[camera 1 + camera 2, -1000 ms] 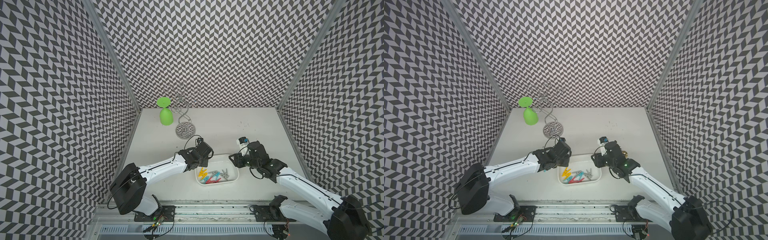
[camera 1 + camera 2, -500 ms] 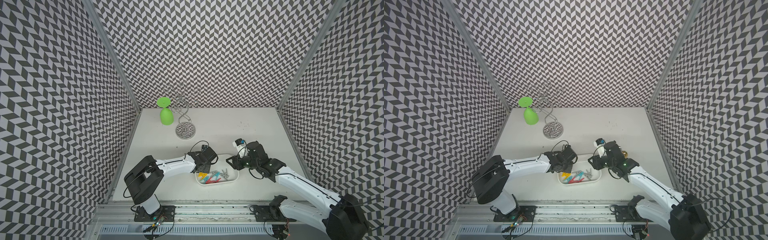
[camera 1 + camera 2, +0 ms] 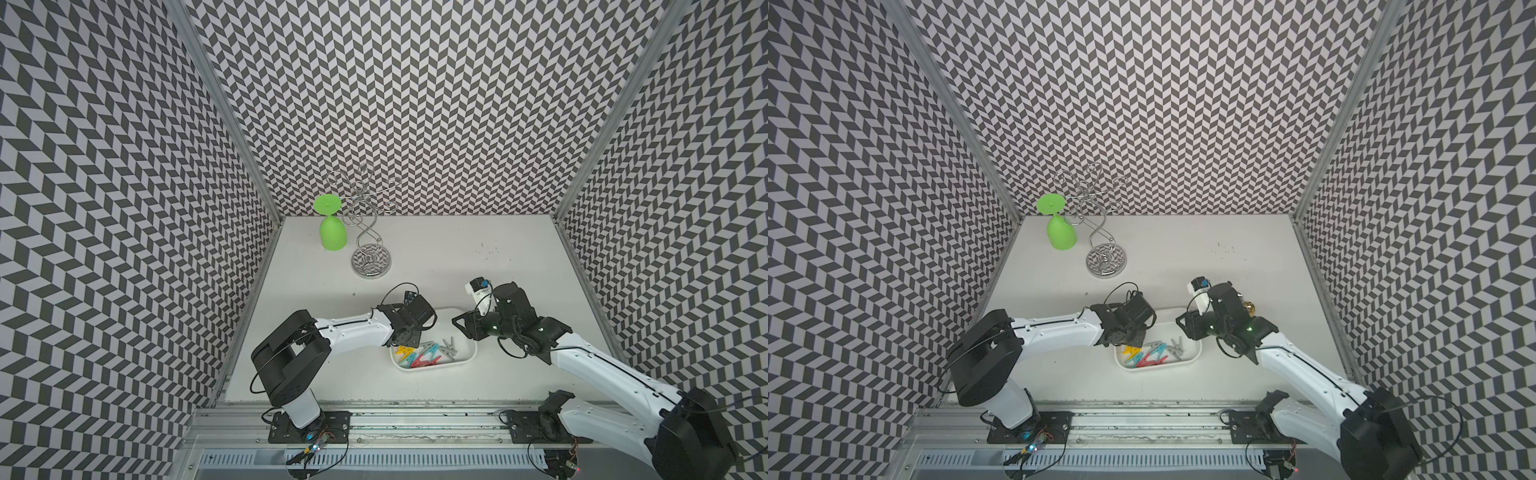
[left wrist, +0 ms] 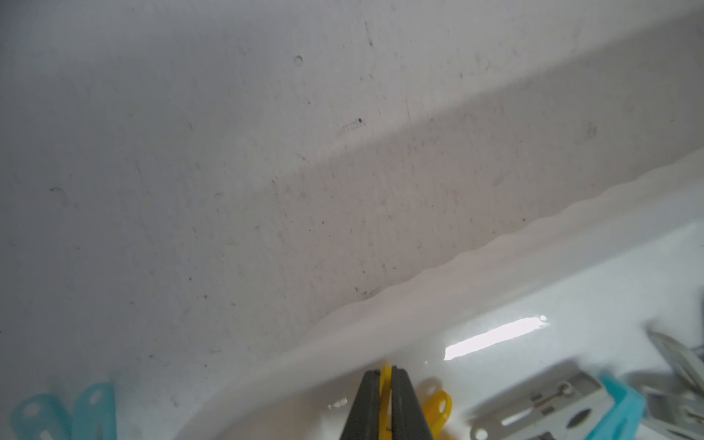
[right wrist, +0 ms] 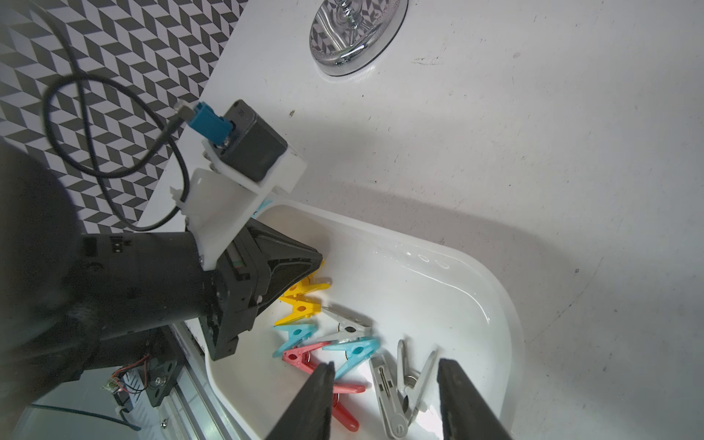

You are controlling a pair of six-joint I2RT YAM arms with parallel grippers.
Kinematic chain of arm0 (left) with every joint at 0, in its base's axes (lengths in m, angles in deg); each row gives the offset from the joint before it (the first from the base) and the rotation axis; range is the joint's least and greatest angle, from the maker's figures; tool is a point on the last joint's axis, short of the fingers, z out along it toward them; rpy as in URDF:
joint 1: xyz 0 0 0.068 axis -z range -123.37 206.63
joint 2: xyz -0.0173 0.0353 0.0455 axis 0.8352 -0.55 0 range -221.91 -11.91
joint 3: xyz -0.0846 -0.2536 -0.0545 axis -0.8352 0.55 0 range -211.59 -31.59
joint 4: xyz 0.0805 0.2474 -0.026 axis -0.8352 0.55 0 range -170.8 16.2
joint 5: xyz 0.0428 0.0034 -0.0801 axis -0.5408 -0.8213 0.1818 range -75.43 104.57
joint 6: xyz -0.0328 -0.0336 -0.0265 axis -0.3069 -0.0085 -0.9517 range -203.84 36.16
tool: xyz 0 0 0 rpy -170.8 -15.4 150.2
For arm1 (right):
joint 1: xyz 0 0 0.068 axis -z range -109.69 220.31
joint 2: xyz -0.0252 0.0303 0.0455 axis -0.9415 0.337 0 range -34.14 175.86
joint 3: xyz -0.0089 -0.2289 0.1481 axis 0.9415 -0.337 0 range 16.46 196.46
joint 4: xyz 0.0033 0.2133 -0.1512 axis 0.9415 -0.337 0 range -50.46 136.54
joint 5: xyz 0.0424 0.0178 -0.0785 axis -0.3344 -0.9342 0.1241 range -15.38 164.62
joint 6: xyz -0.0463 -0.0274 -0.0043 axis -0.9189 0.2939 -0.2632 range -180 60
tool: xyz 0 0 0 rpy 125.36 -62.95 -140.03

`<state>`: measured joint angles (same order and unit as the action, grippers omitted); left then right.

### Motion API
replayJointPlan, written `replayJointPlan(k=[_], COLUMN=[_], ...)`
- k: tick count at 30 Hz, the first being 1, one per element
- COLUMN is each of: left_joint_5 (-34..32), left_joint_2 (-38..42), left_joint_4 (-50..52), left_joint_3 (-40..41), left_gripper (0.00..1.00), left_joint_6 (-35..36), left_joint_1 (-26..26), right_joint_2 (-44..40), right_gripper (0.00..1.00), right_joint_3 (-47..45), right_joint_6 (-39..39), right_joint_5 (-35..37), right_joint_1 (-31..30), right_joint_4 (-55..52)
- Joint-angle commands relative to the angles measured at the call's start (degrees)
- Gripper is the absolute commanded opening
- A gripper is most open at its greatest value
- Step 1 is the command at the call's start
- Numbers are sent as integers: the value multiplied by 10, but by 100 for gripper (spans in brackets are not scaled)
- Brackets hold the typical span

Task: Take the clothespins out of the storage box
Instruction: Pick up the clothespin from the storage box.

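- In both top views the box point(image 3: 462, 362) sits on the table point(image 3: 457, 257) near the front edge, between the two arms. A heap of clothespins point(image 3: 424, 354) in yellow, blue, red and grey lies inside it. We see none on the open table here, though the left arm hides the ground beside the box.
- In these views the left gripper point(image 3: 409, 340) dips into the box's left end, over the yellow ones. The right gripper point(image 3: 461, 330) hangs above the right end.
- In the left wrist view the left gripper's jaws are pinched tight on a yellow clothespin point(image 4: 386, 381). It is low inside the box, close to the wall, and not yet lifted over the rim.
- That view also shows a light blue clothespin point(image 4: 64, 413) lying on the table just outside the rim, so we judge that one is already out.
- In the right wrist view the right gripper's jaws stand apart and hold nothing. They are poised over the grey clothespins point(image 5: 400, 384) on the box floor, and we count roughly nine pins in there.
- Our judgement is that the task has barely started: one pin is out, one is gripped, and the rest remain.
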<state>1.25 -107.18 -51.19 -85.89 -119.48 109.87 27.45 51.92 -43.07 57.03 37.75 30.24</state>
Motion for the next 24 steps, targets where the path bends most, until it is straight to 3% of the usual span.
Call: replayJointPlan(k=[1, 11, 24], left_joint_5=[-10, -19, -46], left_joint_2=[8, 14, 78], left_joint_4=[-5, -3, 6], left_joint_3=[11, 27, 18], left_gripper=[11, 16, 1], left_joint_6=[2, 1, 3], left_joint_1=[4, 6, 12], right_joint_2=[-3, -7, -17], right_gripper=[47, 47, 47], right_joint_3=[4, 5, 17], right_joint_6=[-6, -5, -5], right_joint_5=[5, 15, 29], right_joint_1=[-3, -3, -3], right_joint_4=[16, 14, -3])
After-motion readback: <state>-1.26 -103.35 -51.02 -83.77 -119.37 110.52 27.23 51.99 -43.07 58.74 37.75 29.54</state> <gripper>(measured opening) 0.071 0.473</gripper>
